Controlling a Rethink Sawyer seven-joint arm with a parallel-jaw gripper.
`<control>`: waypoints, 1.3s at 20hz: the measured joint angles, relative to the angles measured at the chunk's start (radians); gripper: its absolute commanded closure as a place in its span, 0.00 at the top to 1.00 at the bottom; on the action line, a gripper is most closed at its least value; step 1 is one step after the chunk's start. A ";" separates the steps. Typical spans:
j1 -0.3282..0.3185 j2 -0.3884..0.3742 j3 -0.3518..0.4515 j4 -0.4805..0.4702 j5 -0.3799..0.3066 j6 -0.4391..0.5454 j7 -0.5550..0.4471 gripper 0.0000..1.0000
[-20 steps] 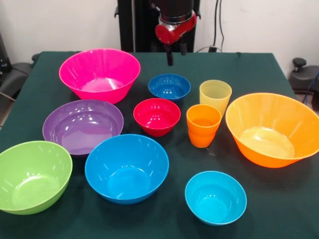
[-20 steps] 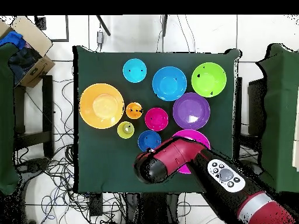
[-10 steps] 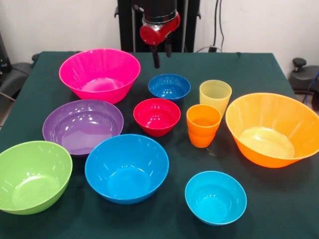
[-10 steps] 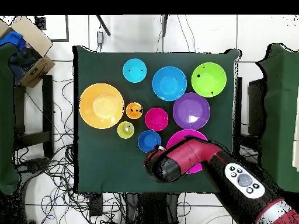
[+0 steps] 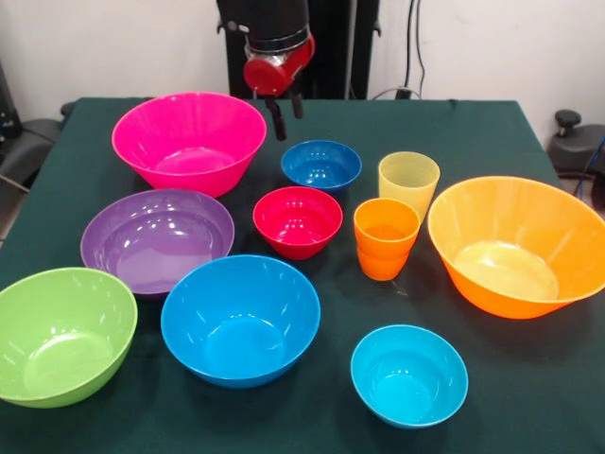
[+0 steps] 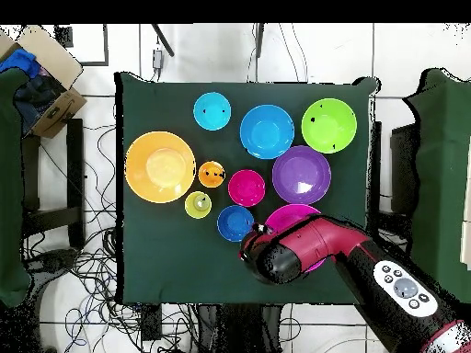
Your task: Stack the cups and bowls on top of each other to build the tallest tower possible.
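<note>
Front view
Cut off: the arm (image 5: 274,28) leaves the frame at the top edge; the lime green bowl (image 5: 59,336) and the large orange bowl (image 5: 515,244) are clipped at the sides.
Gripper (image 5: 284,112): two dark fingers hang apart and empty above the cloth, between the large pink bowl (image 5: 189,140) and the dark blue bowl (image 5: 321,164).
Cups: translucent yellow cup (image 5: 408,182) upright at 1 o'clock of the shorter orange cup (image 5: 386,236), just beside it.
Bowls: all mouth-up, empty, none nested; red bowl (image 5: 298,220) central, purple bowl (image 5: 157,239) at its 9 o'clock, sky blue bowl (image 5: 240,319) at 7 o'clock, cyan bowl (image 5: 409,375) at 5 o'clock.
Table (image 5: 492,132): dark green cloth.

Overhead view
Hidden: the arm (image 6: 322,248) covers most of the pink bowl (image 6: 287,215); the fingers cannot be made out beneath it.
Layout: orange bowl (image 6: 161,166) at 9 o'clock of the table (image 6: 156,257), lime bowl (image 6: 328,125) at 2 o'clock.
</note>
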 measured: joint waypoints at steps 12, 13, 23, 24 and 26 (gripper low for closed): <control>-0.044 0.035 0.007 -0.023 -0.003 0.000 -0.090 1.00; -0.048 0.036 0.007 -0.023 -0.003 0.000 -0.090 1.00; -0.182 -0.138 0.136 0.050 0.237 0.091 -0.090 1.00; -0.198 -0.175 0.157 0.059 0.276 0.111 -0.090 1.00; -0.214 -0.226 0.184 0.069 0.319 0.140 -0.090 1.00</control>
